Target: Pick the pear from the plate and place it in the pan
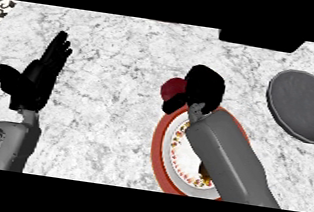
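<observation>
1. Grey-white marbled counter (128, 63) fills the view, with a dark patterned strip at its far left corner.
2. An orange-rimmed plate (160, 146) with a patterned white centre sits near the middle-right; the right forearm lies across it.
3. A dark grey pan (305, 106) sits to the far right of the plate, apart from it, and nothing shows inside it.
4. The right hand (203, 87) hangs over the plate's far edge, fingers curled around a dark red pear (171, 88), of which only the left side shows.
5. The left hand (37, 78) rests at the left, fingers straight and pointing away, holding nothing.
6. Judging by this, the pick looks made or nearly made: the pear is in the hand at the plate's far rim, though I cannot tell whether it is lifted clear.
7. What is left: carrying it rightward to the pan and letting go inside.
</observation>
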Robot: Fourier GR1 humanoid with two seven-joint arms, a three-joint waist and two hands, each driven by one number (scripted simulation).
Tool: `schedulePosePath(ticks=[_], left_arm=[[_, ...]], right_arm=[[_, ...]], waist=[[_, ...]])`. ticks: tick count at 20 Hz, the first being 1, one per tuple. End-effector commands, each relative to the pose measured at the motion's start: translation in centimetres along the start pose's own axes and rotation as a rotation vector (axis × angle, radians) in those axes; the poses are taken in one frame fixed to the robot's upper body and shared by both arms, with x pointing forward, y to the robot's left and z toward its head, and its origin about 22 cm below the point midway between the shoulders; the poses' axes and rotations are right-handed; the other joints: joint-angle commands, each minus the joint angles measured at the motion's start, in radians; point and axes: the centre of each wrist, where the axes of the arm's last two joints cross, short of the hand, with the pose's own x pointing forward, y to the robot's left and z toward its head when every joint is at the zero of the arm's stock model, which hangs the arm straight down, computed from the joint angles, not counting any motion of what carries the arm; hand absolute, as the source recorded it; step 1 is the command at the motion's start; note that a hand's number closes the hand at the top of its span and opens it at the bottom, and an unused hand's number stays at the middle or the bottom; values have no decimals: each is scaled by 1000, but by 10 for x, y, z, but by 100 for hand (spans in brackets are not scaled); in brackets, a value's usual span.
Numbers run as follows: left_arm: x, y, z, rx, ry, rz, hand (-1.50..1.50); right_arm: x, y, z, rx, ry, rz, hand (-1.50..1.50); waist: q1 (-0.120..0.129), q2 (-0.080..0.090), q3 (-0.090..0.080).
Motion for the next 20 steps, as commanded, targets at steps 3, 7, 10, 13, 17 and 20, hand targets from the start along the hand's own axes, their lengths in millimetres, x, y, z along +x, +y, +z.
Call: schedulePosePath(ticks=[3,7,10,13,17,20], left_arm=[[3,9,-3,-3,5,-6,0],[-8,3,-3,40,22,6,0],[3,3,-2,35,3,-9,0],[-1,19,-2,45,12,3,0],[-5,3,7,38,13,-1,0],[-13,17,3,68,27,-18,0]], right_arm=[[47,-22,16,-365,57,-68,150],[67,-61,30,-461,70,-155,150],[67,-64,19,-526,117,-143,150],[48,-97,4,-594,106,-269,150],[9,-107,-19,-659,130,-427,150],[-33,-97,-30,-666,151,-461,150]], waist=[[-7,-4,1],[-35,-8,0],[-37,-9,1],[-52,-6,2],[-48,-5,3],[-67,-6,2]])
